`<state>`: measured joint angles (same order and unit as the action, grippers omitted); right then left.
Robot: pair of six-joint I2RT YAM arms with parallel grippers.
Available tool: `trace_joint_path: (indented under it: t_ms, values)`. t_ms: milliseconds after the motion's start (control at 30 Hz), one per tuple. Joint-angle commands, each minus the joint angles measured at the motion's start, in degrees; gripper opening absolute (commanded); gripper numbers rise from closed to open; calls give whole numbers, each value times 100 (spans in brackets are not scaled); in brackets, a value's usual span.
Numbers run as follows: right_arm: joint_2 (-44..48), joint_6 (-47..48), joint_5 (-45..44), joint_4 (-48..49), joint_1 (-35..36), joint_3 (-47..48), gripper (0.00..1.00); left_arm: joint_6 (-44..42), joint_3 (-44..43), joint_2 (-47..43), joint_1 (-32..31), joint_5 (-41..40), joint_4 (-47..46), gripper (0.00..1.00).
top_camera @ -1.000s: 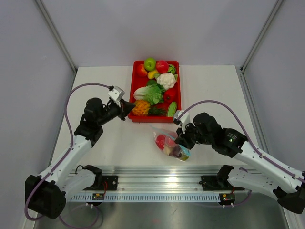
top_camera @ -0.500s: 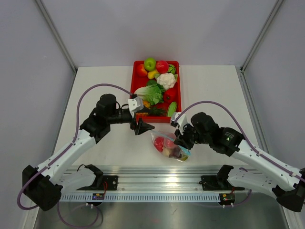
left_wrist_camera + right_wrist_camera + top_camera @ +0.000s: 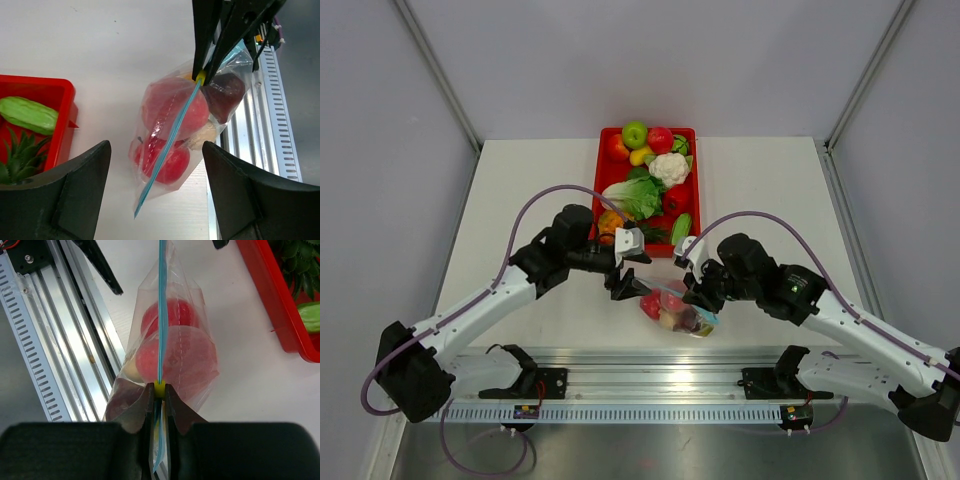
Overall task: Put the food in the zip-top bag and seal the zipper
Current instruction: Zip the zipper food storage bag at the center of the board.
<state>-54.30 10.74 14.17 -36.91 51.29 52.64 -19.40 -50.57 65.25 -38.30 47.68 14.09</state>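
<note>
Zip-top bag: sitting on the table between the red tray and the metal rail, close to both; bulging with food.
Zipper: running as one thin blue line along the top of the bag, with a small yellow tab partway along it and one end pointing toward the left arm; not possible to tell whether it is pressed shut along its length.
Food in the bag: showing through the clear plastic as two rounded red pieces, a darker red piece and a pale piece beneath them.
Right gripper: pinching narrowly on the zipper at the yellow tab, holding that part of the bag.
Left gripper: spreading wide and holding nothing, hovering just beside the bag's free end, with the bag appearing between its two fingers in the left wrist view.
Food in the tray: lying packed together, with a green apple, a cauliflower, leafy greens and a bumpy green piece near the tray's front corner.
Red tray: standing at the middle of the table, beyond the bag.
</note>
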Motion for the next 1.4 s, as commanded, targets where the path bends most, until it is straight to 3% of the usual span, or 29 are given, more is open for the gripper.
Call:
trace_joint_path:
  t_ms: [0,233,500,767,800,900,1100,1167,1200,1233,1300,1367]
  values:
    - [60,95,121,315,39,264,0,-64,-296,75,-229,189,-151,74]
    - [60,68,147,316,39,246,0,199,-156,137,-529,-75,-556,56]
    - [166,24,147,342,39,238,0,120,-155,330,-564,-119,-398,40]
    - [183,-28,156,333,39,255,0,191,-138,348,-564,-180,-477,37]
    - [183,-37,156,342,39,255,0,208,-146,365,-564,-154,-494,31]
    - [192,-46,138,351,39,264,0,235,-208,435,-564,-110,-425,0]
    - [201,-107,86,333,39,326,0,278,-182,348,-573,-372,-380,0]
    - [236,-142,-28,281,39,378,6,331,-68,260,-573,-461,-511,0]
    - [253,-169,-81,272,39,387,27,358,-24,164,-573,-496,-634,0]
    - [271,-212,-195,272,39,387,34,384,11,128,-564,-523,-696,0]
    - [376,-248,-353,333,39,361,44,428,91,67,-573,-558,-793,0]
    - [499,-336,-582,403,39,308,45,463,126,66,-564,-584,-846,0]
